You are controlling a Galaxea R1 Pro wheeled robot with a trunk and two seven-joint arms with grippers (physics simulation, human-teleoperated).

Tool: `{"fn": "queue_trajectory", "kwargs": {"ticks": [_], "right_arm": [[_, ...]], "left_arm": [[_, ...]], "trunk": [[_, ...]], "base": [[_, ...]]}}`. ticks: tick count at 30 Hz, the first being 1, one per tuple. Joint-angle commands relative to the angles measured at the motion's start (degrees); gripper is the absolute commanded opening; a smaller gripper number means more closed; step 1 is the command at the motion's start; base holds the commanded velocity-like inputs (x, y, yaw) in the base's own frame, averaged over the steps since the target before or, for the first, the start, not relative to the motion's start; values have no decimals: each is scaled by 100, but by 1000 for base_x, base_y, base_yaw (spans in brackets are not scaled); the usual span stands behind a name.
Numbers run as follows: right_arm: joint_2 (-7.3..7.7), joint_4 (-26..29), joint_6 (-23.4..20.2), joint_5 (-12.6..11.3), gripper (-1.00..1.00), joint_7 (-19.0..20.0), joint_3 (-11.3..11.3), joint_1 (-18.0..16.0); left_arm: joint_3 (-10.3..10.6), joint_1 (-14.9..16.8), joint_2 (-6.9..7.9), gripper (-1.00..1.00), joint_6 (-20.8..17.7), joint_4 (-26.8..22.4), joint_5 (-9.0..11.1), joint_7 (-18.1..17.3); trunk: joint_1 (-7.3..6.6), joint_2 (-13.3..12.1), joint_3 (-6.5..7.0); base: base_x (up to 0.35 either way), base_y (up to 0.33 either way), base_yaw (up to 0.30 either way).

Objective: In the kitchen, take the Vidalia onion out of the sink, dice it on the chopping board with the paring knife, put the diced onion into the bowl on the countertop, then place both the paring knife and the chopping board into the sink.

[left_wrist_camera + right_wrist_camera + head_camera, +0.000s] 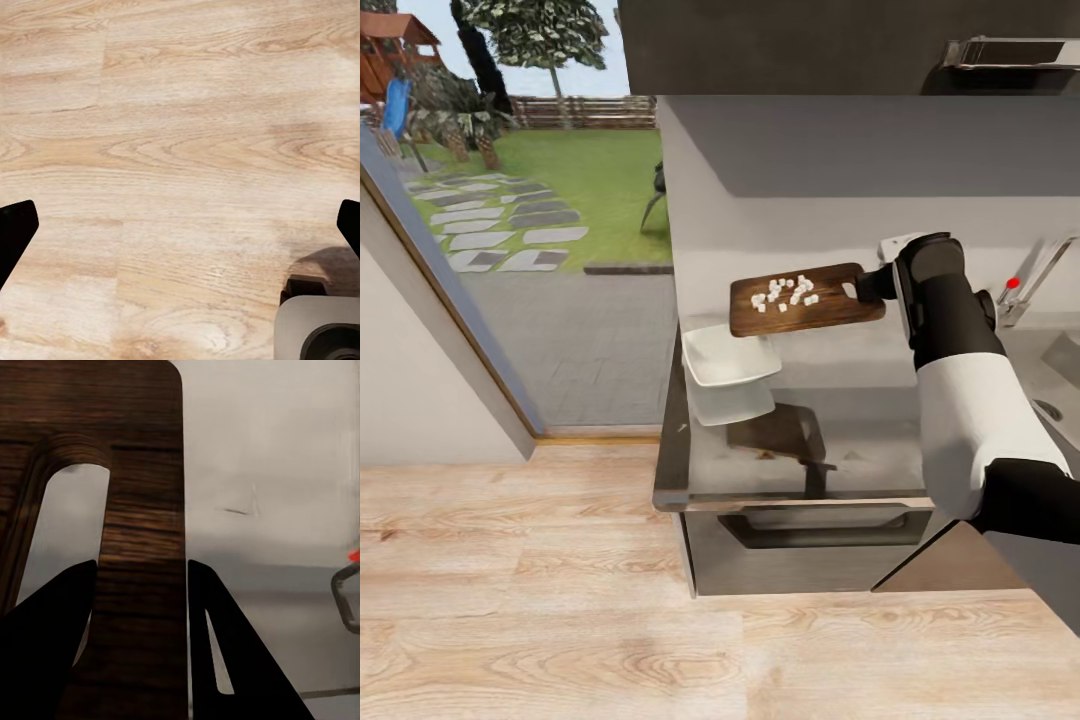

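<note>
My right gripper [868, 288] is shut on the handle end of the brown chopping board [805, 305] and holds it in the air above the grey countertop [860, 440]. Several white pieces of diced onion [788, 292] lie on the board. Its free end hangs over the far rim of the white bowl [728, 372], which stands at the countertop's left end. In the right wrist view the dark fingers [45, 645] clamp the board [142, 472] beside its slot hole. My left gripper [182, 217] is open over the wooden floor. The paring knife is out of view.
The sink [1060, 370] and its chrome tap [1040, 275] with a red knob [1013, 283] are at the right edge. The board's shadow falls on the countertop. A glass wall stands to the left of the counter. My base [319, 330] shows by the left gripper.
</note>
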State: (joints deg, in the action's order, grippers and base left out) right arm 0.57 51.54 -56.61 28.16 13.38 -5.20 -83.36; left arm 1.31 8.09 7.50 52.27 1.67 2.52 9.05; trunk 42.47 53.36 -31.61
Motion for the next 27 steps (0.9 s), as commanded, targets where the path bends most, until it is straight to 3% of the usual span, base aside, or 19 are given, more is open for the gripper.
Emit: {"fn": "queue_trajectory", "kwargs": {"ticks": [1, 6, 12, 23, 27], "right_arm": [[-7, 5, -16, 65, -100, 59, -7, -4], [-34, 5, -16, 74, -100, 59, -7, -5], [-62, 4, -16, 75, -100, 59, 381, -5], [-66, 0, -16, 79, -100, 59, 432, -5], [-79, 1, -16, 265, -100, 59, 448, -5]], "left_arm": [[18, 8, -1, 100, 28, 18, 22, 0], [18, 8, 0, 100, 28, 18, 21, 0], [18, 8, -2, 100, 28, 18, 24, 0], [18, 8, -2, 100, 27, 18, 21, 0], [18, 8, -2, 100, 28, 18, 21, 0]], "trunk": [[0, 4, -5], [0, 4, -5], [0, 4, -5], [0, 4, -5], [0, 4, -5]], "base": [[0, 0, 0], [0, 0, 0], [0, 0, 0], [0, 0, 0], [0, 0, 0]]}}
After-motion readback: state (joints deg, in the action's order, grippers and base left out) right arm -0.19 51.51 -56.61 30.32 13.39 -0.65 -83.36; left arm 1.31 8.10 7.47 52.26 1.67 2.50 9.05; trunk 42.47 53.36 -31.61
